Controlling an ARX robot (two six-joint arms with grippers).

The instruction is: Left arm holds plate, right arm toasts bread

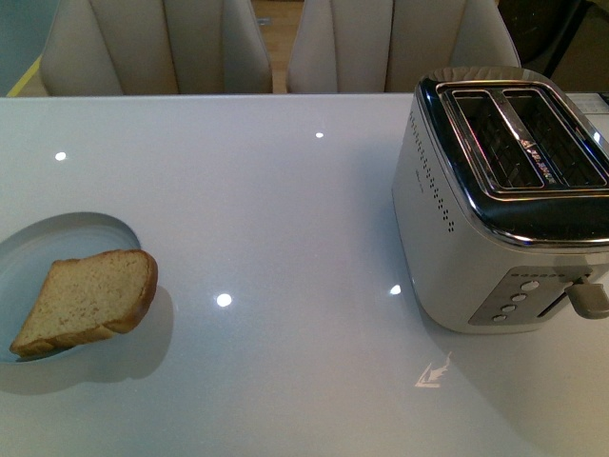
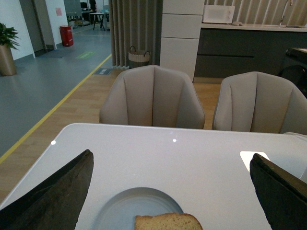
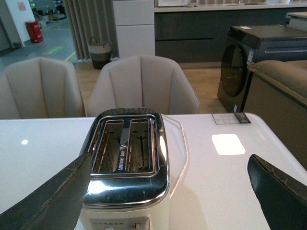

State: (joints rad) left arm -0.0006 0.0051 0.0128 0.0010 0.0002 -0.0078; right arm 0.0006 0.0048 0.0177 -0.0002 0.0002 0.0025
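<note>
Currently, the bread lies on the plate at the near left of the white desk, as you see in the front view, where neither arm appears. In the left wrist view the left tool is spread wide with nothing in its grasp. The bread shows low between its dark fingers, apart from both. The right tool is likewise spread wide and holds nothing. The toaster stands between its fingers in the right wrist view, nearer one than the other. The toaster occupies the right side of the desk, well apart from the plate, with its two slots facing up and its lever at the near right corner. Two beige chairs stand behind the far edge of the desk. The bread's long axis runs from near left to far right. Its square end points near left, and its rounded end crosses the plate's right rim, towards the toaster.
</note>
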